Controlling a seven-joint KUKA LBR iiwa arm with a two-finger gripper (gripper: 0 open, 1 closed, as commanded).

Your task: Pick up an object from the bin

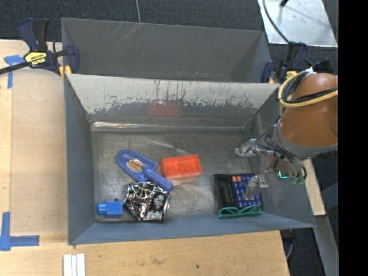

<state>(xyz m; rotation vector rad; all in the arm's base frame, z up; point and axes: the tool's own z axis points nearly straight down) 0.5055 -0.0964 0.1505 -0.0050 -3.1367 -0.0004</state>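
Orange-brown wrist cover (307, 111) is looming nearest the lens at the view's right, and below it the gripper (256, 168) is hanging over the front right corner of the bin (77, 165). Just under it, and slightly toward the view's left, a black calculator (230, 191) is lying flat, its long axis running roughly from left to right, with a green cord (238, 213) curling along its near side. Gripper metalwork is covering the calculator's right-hand keys; whether it is touching them, or standing open or closed, I cannot tell. An orange block (180, 167), a blue clamp (137, 165), a black-and-white tangle (147, 201) and a small blue block (110, 209) are lying close together to the left
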